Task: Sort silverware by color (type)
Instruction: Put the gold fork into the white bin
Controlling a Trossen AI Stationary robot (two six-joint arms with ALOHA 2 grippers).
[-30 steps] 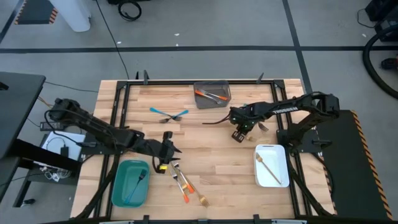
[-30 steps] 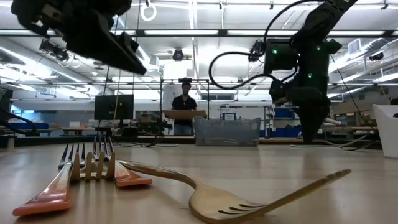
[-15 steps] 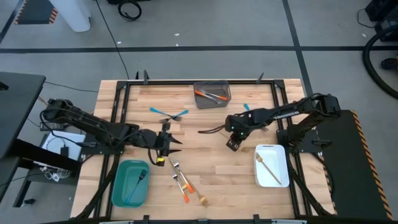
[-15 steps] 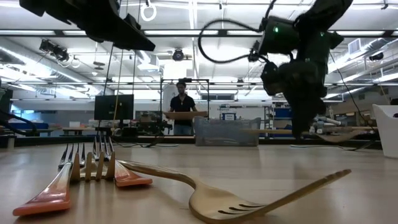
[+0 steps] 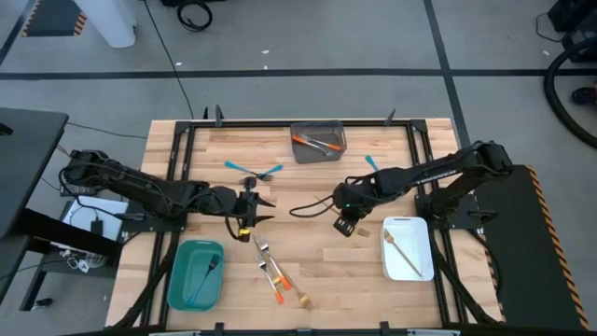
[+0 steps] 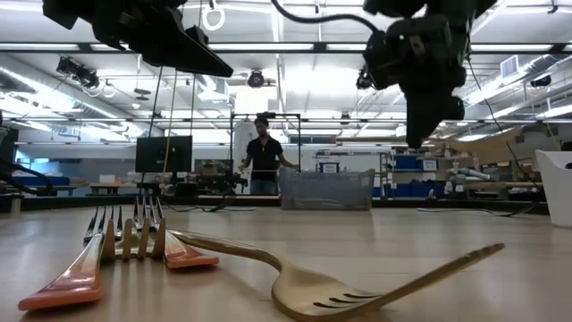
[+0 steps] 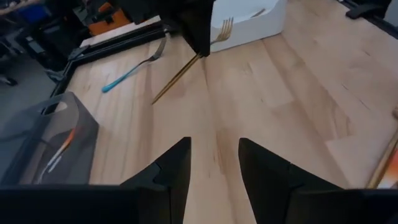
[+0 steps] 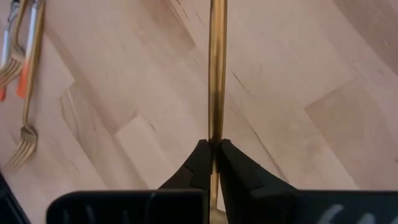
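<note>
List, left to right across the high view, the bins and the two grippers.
Teal bin → left gripper → grey bin → right gripper, shut on a gold utensil → white bin.

Left gripper (image 5: 256,206) mid-table with jaws apart, right gripper (image 5: 343,225) raised, jaws closed

The wooden table (image 5: 308,243) carries a grey bin (image 5: 318,143) at 12 o'clock, a teal bin (image 5: 195,273) at 7, a white bin (image 5: 408,247) at 4, crossed blue utensils (image 5: 253,171) at 10, and an orange-and-gold cluster (image 5: 276,273) at 6.
</note>
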